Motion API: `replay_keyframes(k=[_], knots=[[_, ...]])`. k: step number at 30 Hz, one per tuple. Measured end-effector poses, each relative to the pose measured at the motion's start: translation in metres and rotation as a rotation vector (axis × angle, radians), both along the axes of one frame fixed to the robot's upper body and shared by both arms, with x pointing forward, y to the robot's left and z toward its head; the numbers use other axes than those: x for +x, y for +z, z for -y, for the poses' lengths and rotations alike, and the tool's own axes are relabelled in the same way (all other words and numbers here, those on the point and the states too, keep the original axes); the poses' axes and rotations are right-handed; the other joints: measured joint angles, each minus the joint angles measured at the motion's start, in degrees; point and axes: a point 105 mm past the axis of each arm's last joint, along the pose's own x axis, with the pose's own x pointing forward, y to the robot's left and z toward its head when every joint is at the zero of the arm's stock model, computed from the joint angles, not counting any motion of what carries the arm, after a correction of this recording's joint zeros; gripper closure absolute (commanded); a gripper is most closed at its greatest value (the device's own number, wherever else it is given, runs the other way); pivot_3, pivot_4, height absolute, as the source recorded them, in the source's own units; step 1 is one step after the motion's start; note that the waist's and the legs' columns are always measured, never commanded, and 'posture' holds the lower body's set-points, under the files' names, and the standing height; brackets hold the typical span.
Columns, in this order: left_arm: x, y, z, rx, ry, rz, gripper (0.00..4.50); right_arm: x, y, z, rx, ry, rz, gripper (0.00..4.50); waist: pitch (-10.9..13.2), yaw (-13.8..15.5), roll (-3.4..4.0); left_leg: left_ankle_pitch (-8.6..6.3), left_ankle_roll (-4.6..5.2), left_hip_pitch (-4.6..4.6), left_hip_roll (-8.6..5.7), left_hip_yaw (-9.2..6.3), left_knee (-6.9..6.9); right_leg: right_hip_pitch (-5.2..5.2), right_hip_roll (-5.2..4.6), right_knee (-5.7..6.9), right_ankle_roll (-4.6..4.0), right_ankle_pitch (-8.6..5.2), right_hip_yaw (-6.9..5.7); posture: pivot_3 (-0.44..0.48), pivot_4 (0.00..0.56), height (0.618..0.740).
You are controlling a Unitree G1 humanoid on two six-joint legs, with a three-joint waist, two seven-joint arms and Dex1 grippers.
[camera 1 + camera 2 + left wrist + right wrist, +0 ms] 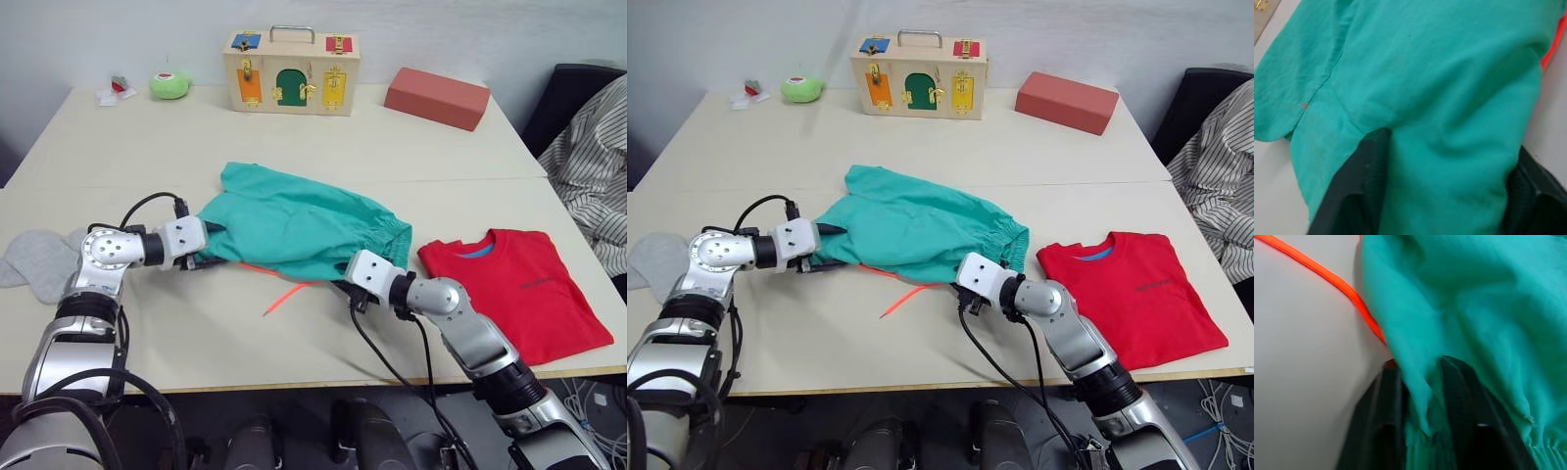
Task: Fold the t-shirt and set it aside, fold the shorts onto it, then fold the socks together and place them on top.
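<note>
Left gripper point(208, 233) is closing on the near left edge of the shorts point(299, 227); in the left wrist view the teal cloth is seen between its fingers point(1359, 181). Right gripper point(1425, 396) is closing on the waistband end, cloth between its black fingers point(1378, 421).

Table point(294, 127): all garments are lying on it.
T-shirt point(514, 286): folded, lying flat at the right near the edge, just beside the shorts and apart from them. That step is judged done.
Shorts: lying at centre, about to be gripped at both near corners, apparently partly folded and not yet on the t-shirt. This is judged the step in hand.
Orange drawstring point(279, 297): trailing loose on the table below the shorts.
Socks point(39, 259): lying untouched at the far left, well apart from the t-shirt. Folding and stacking are judged still outstanding.
</note>
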Motion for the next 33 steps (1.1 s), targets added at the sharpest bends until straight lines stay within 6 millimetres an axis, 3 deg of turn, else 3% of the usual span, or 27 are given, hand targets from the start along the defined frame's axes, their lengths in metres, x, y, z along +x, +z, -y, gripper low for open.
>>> replay_keyframes(k=[1, 6, 10, 14, 18, 25, 33], knots=[[0.001, -0.001, 0.000, 0.013, 0.001, -0.009, 2.87, 0.001, -0.001, 0.000, -0.003, 0.006, 0.001, 4.50, 0.0, 0.0, 0.00, 0.01, -0.02, 0.01, 0.01, 0.00, 0.00, 0.00, 0.01, 0.00, 0.00, 0.00, -0.03, 0.000, 0.150, 0.740], [-0.002, -0.003, -0.008, 0.056, 0.000, -0.062, 4.48, 0.001, 0.003, -0.005, -0.012, 0.096, -0.011, 4.50, 0.0, -0.4, 0.00, 0.03, -0.07, 0.07, 0.09, 0.06, -0.01, -0.01, 0.08, 0.00, -0.01, 0.00, -0.12, 0.000, 0.150, 0.740], [-0.010, -0.001, -0.023, 0.078, 0.002, -0.107, 4.48, -0.004, 0.013, -0.016, -0.032, 0.245, 0.018, 4.50, 0.0, -1.2, 0.01, 0.06, -0.15, 0.06, 0.17, 0.08, -0.07, -0.07, 0.12, 0.00, -0.06, -0.04, -0.15, 0.000, 0.150, 0.740], [-0.030, -0.005, -0.039, 0.041, -0.007, -0.124, 4.48, -0.012, 0.015, -0.021, -0.039, 0.364, 0.033, 4.50, 0.0, -1.9, 0.04, 0.03, -0.23, 0.05, 0.23, 0.10, -0.14, -0.10, 0.11, 0.02, -0.11, -0.07, -0.04, 0.000, 0.150, 0.740], [-0.079, -0.018, -0.056, -0.054, 0.018, -0.112, 4.48, -0.038, 0.017, -0.024, 0.005, 0.551, 0.016, 4.50, 0.0, -2.9, 0.08, -0.08, -0.31, 0.01, 0.39, 0.02, -0.21, -0.08, 0.09, 0.04, -0.13, -0.08, 0.13, 0.000, 0.150, 0.740], [-0.152, -0.027, -0.040, -0.176, 0.112, -0.088, 4.48, -0.063, 0.002, -0.006, 0.011, 0.633, -0.053, 4.50, 0.1, -1.6, 0.11, -0.28, -0.18, 0.15, 0.27, -0.10, -0.13, 0.10, -0.12, -0.21, -0.14, -0.08, 0.11, 0.000, 0.150, 0.740], [-0.180, -0.031, -0.015, -0.253, 0.173, -0.051, 4.48, -0.065, -0.010, 0.020, -0.034, 0.621, -0.042, 4.50, 0.1, -0.1, 0.10, -0.28, -0.18, 0.16, 0.29, -0.14, -0.16, 0.09, -0.02, -0.20, -0.27, -0.09, 0.05, 0.000, 0.150, 0.740]])
